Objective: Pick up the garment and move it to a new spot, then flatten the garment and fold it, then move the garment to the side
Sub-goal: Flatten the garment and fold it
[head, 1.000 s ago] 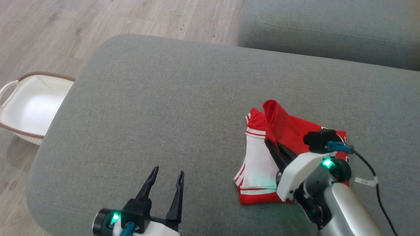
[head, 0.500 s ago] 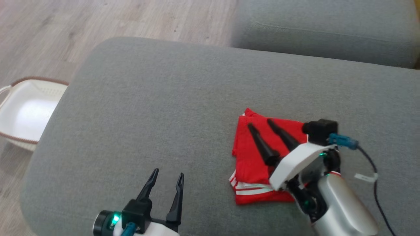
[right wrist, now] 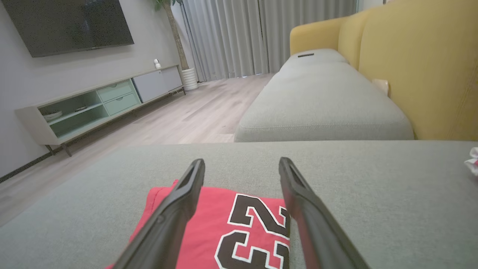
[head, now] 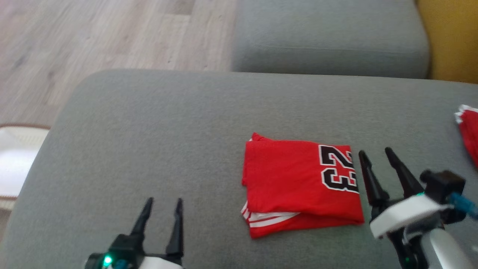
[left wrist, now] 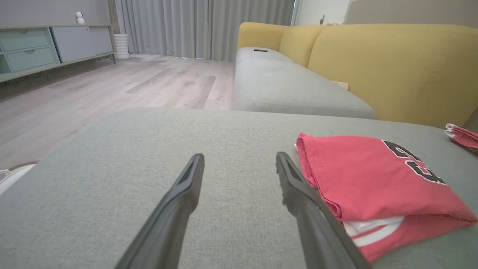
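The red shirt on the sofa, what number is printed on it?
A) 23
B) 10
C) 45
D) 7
A: the red shirt, lying folded on the grey cushion, has a big black 23 with white edges printed on its top side.

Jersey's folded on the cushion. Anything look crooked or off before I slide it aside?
Only a small thing: the jersey lies flat, but at its near left corner the white-striped lower layer sticks out from under the fold, so the edges don't line up.
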### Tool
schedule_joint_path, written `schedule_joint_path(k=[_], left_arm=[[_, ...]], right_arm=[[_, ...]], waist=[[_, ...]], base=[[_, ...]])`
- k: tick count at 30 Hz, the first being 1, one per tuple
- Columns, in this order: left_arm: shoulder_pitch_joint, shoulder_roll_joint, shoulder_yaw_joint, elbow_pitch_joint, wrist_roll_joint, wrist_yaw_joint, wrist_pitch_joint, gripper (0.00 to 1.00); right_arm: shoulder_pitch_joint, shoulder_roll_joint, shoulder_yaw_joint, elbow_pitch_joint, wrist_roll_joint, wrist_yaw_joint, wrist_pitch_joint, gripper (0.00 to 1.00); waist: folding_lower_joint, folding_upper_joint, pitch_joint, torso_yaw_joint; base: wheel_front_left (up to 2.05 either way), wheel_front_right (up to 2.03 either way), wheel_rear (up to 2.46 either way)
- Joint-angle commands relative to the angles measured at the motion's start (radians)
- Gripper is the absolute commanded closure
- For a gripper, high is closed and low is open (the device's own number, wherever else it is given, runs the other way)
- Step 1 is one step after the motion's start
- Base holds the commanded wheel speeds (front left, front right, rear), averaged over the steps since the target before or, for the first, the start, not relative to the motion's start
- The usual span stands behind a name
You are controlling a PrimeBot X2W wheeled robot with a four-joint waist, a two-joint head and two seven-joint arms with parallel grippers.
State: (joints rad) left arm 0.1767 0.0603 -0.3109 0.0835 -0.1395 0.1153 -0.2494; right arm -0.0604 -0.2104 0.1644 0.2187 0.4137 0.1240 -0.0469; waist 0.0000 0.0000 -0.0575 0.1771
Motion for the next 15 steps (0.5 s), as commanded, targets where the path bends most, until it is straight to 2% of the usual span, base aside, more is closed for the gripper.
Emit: schedule_joint_path(k=[1,3,6,9,15], left_arm=[[-0.027,-0.010,0.055,-0.049,-0.006,0.009,-0.012,0.00],[-0.017,-0.010,0.077,-0.060,-0.009,0.014,-0.012,0.00],[-0.001,-0.010,0.098,-0.074,0.002,0.015,-0.012,0.00],[0.017,-0.010,0.115,-0.097,0.019,0.012,-0.012,0.00],[0.054,-0.010,0.139,-0.126,0.041,0.002,-0.012,0.00]], right_arm=[[-0.019,-0.044,0.045,-0.042,-0.025,0.007,-0.063,0.00],[-0.006,-0.055,0.049,-0.031,-0.029,0.007,-0.141,0.00],[0.012,-0.053,0.036,0.003,-0.050,0.007,-0.197,0.00],[0.034,-0.042,0.031,0.032,-0.099,0.007,-0.212,0.00],[0.107,0.023,-0.009,-0.001,-0.172,0.007,-0.214,0.00]], waist=[[0.0000,0.0000,-0.014,-0.032],[0.0000,0.0000,-0.020,-0.052],[0.0000,0.0000,-0.034,-0.074],[0.0000,0.0000,-0.043,-0.090],[0.0000,0.0000,-0.065,-0.104]], base=[[0.00,0.00,0.00],[0.00,0.00,0.00],[0.00,0.00,0.00],[0.00,0.00,0.00],[0.00,0.00,0.00]])
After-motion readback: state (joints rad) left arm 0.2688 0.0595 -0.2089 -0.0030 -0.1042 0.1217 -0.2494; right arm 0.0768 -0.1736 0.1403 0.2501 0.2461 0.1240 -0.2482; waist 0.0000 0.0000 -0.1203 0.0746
